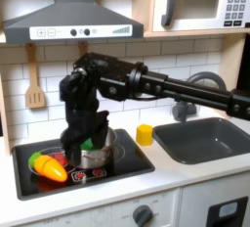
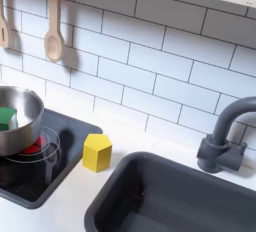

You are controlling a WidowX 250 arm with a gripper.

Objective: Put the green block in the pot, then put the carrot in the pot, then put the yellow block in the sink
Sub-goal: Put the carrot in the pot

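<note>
The steel pot [image 1: 99,154] stands on the black stovetop, also at the second exterior view's left edge [image 2: 22,124]. A green block [image 2: 6,118] lies inside it against the wall. My gripper [image 1: 86,140] hangs low over the pot's left side with a bit of green [image 1: 88,143] between its dark fingers; whether they grip it is unclear. The carrot [image 1: 51,168] lies on the stovetop left of the pot, green tip to the back left. The yellow block [image 1: 145,134] [image 2: 97,151] stands on the counter between stove and sink [image 1: 200,139] [image 2: 175,196].
The dark faucet [image 2: 222,136] rises behind the sink. A wooden spatula [image 1: 34,84] and spoon [image 2: 54,26] hang on the tiled wall. A range hood [image 1: 73,21] sits above the stove and a microwave [image 1: 200,1] at upper right. My arm [image 1: 146,82] reaches in from the right.
</note>
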